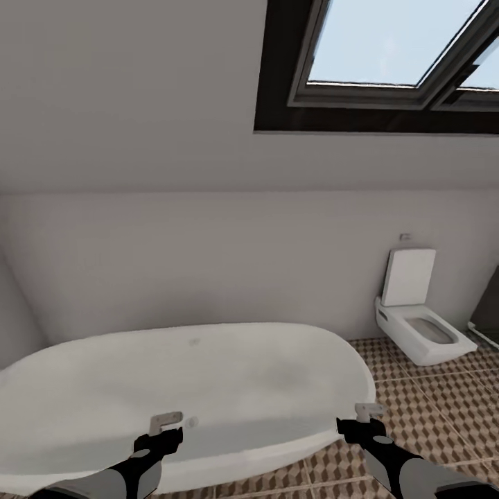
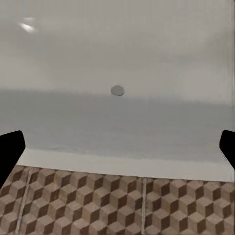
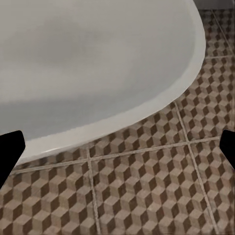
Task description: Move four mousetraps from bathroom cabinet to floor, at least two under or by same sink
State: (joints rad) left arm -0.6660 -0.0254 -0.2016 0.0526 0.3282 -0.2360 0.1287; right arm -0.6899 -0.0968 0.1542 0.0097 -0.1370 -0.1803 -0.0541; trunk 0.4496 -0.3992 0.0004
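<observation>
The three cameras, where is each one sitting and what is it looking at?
Head view: on the robot's head, looking down at the white bathtub, a toilet and a skylight; left gripper and right gripper show.
Left wrist view: by the left gripper, facing the bathtub's drain; dark fingertips at the edges.
Right wrist view: by the right gripper, facing the tub rim and bathroom floor.
Shared: all three see tub and patterned floor.

- A home bathroom, set under a sloping roof
- An oval white bathtub (image 1: 187, 395) fills the foreground; its drain (image 2: 117, 90) shows in the left wrist view
- A white wall-hung toilet (image 1: 416, 319) stands against the far wall, lid raised
- The bathroom floor (image 1: 443, 416) is tiled in a brown cube pattern
- A dark-framed skylight (image 1: 388, 62) opens onto sky
</observation>
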